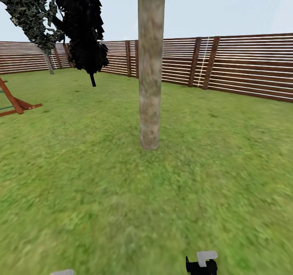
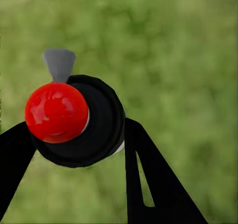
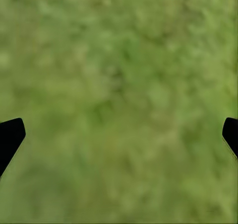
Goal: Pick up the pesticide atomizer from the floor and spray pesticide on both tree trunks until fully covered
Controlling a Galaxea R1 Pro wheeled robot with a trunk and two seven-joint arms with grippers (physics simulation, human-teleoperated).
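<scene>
The pesticide atomizer (image 2: 74, 122), a black round body with a red cap and a grey nozzle, sits between the two black fingers of my left gripper (image 2: 74, 127), which is shut on it. A light-grey tip (image 1: 62, 272) pokes up at the bottom edge of the head view on the left. One tree (image 1: 151, 63) with a thick, mottled grey-brown trunk stands straight ahead on the garden lawn (image 1: 81, 177). My right gripper (image 3: 119, 134) hangs open over grass with nothing in it. In the head view it appears as a black part with a white tab (image 1: 202, 262).
A dark columnar tree (image 1: 83, 27) and a leaning leafy tree (image 1: 28, 10) stand at the back left. A red wooden swing frame (image 1: 14, 102) is at the left edge. The brown slat fence (image 1: 244, 63) runs behind the trunk.
</scene>
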